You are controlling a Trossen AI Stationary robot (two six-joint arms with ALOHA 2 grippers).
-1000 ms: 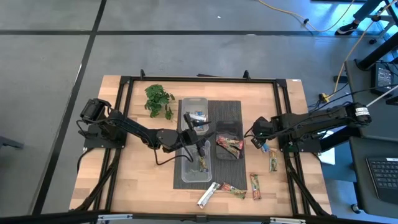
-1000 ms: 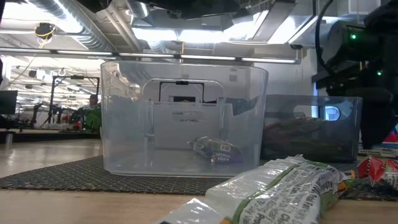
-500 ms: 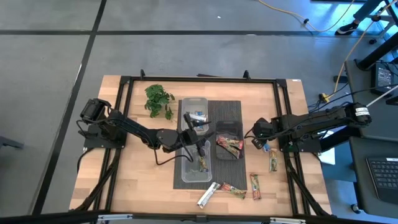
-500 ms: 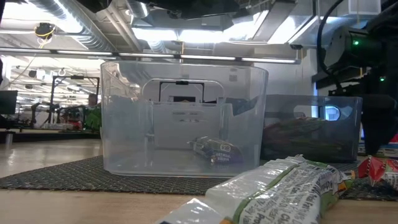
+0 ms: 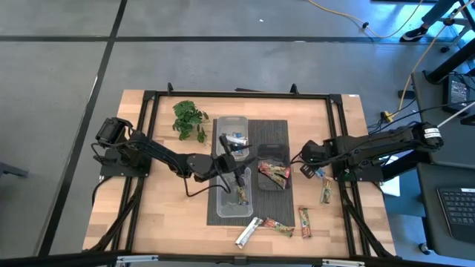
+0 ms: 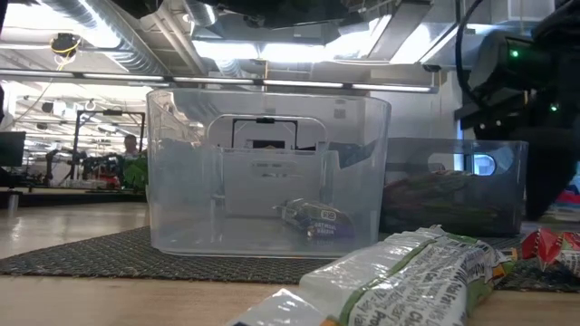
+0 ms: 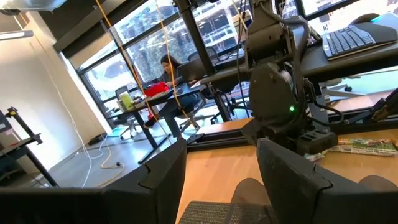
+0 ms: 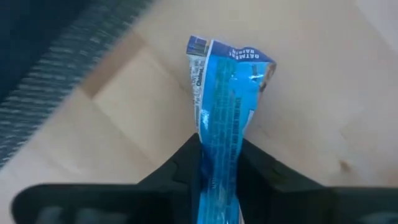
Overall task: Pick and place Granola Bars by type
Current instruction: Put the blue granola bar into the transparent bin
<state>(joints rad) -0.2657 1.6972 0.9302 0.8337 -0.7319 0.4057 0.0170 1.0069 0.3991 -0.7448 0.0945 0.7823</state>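
Observation:
A blue granola bar (image 8: 227,87) lies on the wood at the table's right side (image 5: 319,175), and my right gripper (image 8: 217,152) is shut on it from above (image 5: 308,169). My left gripper (image 7: 227,177) hovers open and level above a clear tub (image 5: 232,167), holding nothing. That tub holds a blue bar (image 5: 236,139) and another bar (image 6: 313,217) on its floor. Red-brown bars (image 5: 273,174) lie in the dark tub (image 5: 272,152). Loose bars rest flat on the wood: a green one (image 5: 326,191), a red one (image 5: 304,221), a silver one (image 5: 249,231) and a red-green one (image 5: 278,226). My right gripper pinches the blue bar's two long sides (image 8: 217,134) between its two fingers (image 8: 183,158), and the wrapper is squeezed narrow there. The fingers point steeply down and lie across the bar. The bar's printed end (image 8: 230,59) lies on the wood; the gripper hides its other end.
All three tubs stand on a dark woven mat (image 5: 278,130). A leafy green sprig (image 5: 189,119) lies at the far left. A black frame (image 5: 237,95) runs round the tabletop. Bare wood stretches along the near left (image 5: 171,215).
My right wrist has rolled a little over the blue bar, staying in place. The left arm, the tubs and the loose bars have kept still, except the green one, which has turned a little.

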